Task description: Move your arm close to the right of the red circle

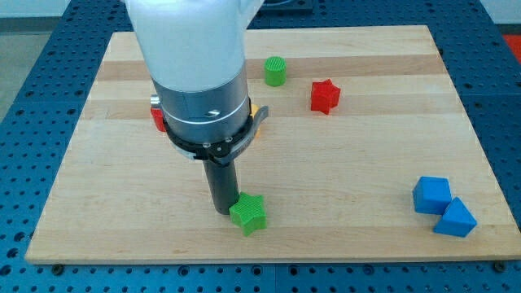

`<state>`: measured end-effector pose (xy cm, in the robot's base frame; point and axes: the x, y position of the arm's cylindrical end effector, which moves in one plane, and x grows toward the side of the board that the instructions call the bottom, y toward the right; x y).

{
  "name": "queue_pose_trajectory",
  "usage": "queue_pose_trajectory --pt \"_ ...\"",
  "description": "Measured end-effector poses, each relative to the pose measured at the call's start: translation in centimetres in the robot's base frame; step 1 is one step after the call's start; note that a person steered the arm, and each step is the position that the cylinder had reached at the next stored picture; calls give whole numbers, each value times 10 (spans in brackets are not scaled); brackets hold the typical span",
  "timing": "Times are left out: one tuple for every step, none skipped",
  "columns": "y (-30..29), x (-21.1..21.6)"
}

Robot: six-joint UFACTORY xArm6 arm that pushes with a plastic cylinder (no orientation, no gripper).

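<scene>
A red block (157, 118), mostly hidden behind my arm's body, shows only as a sliver at the view's left; its shape cannot be made out. My tip (221, 212) rests on the board well below and to the right of that sliver. It touches the left side of a green star (247, 214).
A green cylinder (276, 72) and a red star (324, 96) sit toward the view's top. A yellow block (257, 113) peeks out from behind the arm's right side. A blue cube (431, 195) and a blue triangular block (455, 218) lie at the bottom right of the wooden board (383, 130).
</scene>
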<state>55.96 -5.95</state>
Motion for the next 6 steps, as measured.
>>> queue_pose_trajectory --pt "-2 0" --pt "-11 0" --pt "-23 -13" --pt "-23 -37" --pt "-25 -53" --pt "-40 -79"
